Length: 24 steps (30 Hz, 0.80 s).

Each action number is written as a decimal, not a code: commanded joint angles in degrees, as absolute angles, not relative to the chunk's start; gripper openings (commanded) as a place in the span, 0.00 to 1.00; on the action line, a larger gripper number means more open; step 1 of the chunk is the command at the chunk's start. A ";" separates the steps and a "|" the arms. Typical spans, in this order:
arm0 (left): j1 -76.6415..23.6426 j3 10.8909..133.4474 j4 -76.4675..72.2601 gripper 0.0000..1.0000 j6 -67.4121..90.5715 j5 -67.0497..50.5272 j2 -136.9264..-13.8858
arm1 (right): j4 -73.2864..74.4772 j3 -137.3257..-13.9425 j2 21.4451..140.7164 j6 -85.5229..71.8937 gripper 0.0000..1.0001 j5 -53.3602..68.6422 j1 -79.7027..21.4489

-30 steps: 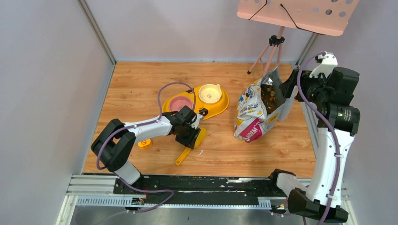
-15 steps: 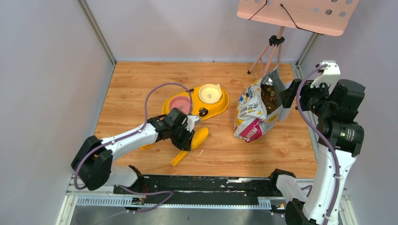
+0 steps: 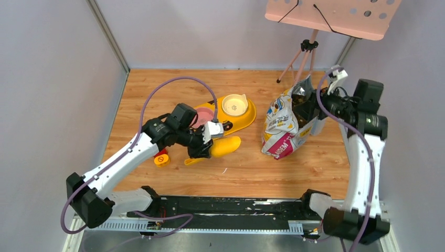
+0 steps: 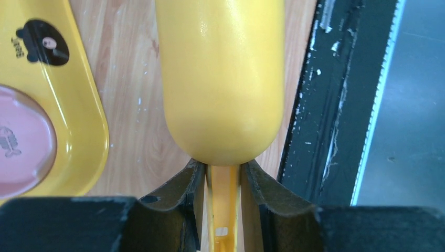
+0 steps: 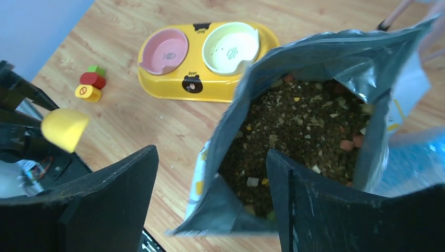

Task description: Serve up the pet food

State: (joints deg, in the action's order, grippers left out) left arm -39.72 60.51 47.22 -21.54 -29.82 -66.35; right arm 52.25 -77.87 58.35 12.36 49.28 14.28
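The pet food (image 5: 304, 126) is a heap of dark brown kibble inside the open white, pink and blue foil bag (image 3: 281, 128), which stands at the right. A little kibble shows in the bag's mouth in the top view (image 3: 298, 100). My right gripper (image 5: 210, 202) is open and hovers over the bag's mouth (image 3: 310, 107), with the bag's near wall (image 5: 246, 136) between its fingers. My left gripper (image 4: 224, 181) is shut on the handle of a yellow scoop (image 4: 223, 79). It holds the scoop (image 3: 224, 146) above the floor, in front of the feeder, its bowl pointing at the bag.
A yellow double feeder (image 3: 247, 119) holds a pink bowl (image 5: 163, 50) and a cream bowl (image 3: 234, 105). Small red, green and yellow toys (image 3: 161, 159) lie at the left. A tripod (image 3: 304, 52) with a pink board stands behind the bag. Grey walls enclose the wooden floor.
My left arm has lifted the scoop off the floor and swung it to point right. My right gripper has moved left and down over the bag's mouth.
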 commanded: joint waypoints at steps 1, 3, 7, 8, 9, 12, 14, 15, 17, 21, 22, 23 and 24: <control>-39.68 68.56 57.50 0.00 -31.87 -38.13 -69.77 | 44.41 -78.61 66.61 14.03 0.76 56.80 11.84; -39.64 71.73 58.27 0.00 -32.20 -42.23 -71.04 | 43.05 -82.19 69.45 14.21 0.75 54.52 8.03; -39.30 79.90 60.78 0.00 -33.16 -47.08 -75.04 | 41.93 -84.64 70.63 22.70 0.75 44.68 -5.78; -39.16 81.22 61.68 0.00 -33.54 -48.20 -76.94 | 41.95 -83.53 70.04 26.46 0.76 41.91 -10.14; -38.93 83.65 63.80 0.00 -34.29 -50.28 -77.93 | 41.59 -82.19 69.30 30.03 0.76 38.39 -13.98; -38.54 87.86 68.99 0.00 -34.19 -52.37 -83.26 | 39.54 -78.62 66.93 37.22 0.77 32.35 -22.53; -37.30 92.44 72.19 0.00 -32.83 -53.23 -86.40 | 38.95 -77.03 65.35 41.89 0.77 32.20 -24.69; -35.50 93.20 73.10 0.00 -32.60 -55.78 -87.15 | 38.15 -75.65 64.20 44.89 0.77 32.12 -25.56; -32.81 94.26 74.06 0.00 -32.78 -59.26 -88.35 | 34.68 -72.14 61.18 50.95 0.78 31.30 -27.55; -31.75 95.06 77.22 0.00 -36.34 -58.03 -89.07 | 31.41 -69.72 58.25 57.07 0.79 28.85 -30.48; -31.62 94.80 77.24 0.00 -36.48 -57.07 -88.83 | 30.58 -70.16 57.74 57.03 0.79 28.82 -30.77; -31.63 94.55 76.81 0.00 -36.39 -56.48 -87.93 | 30.50 -70.99 57.51 57.00 0.79 28.72 -31.20; -31.64 94.30 76.59 0.00 -36.30 -55.17 -87.38 | 30.75 -72.31 57.48 56.54 0.79 28.21 -31.61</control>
State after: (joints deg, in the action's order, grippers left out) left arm -31.16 92.33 73.71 -33.91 -54.19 -90.11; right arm 38.13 -69.14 60.01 50.68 26.50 -29.45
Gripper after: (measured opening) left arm 0.335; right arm 0.789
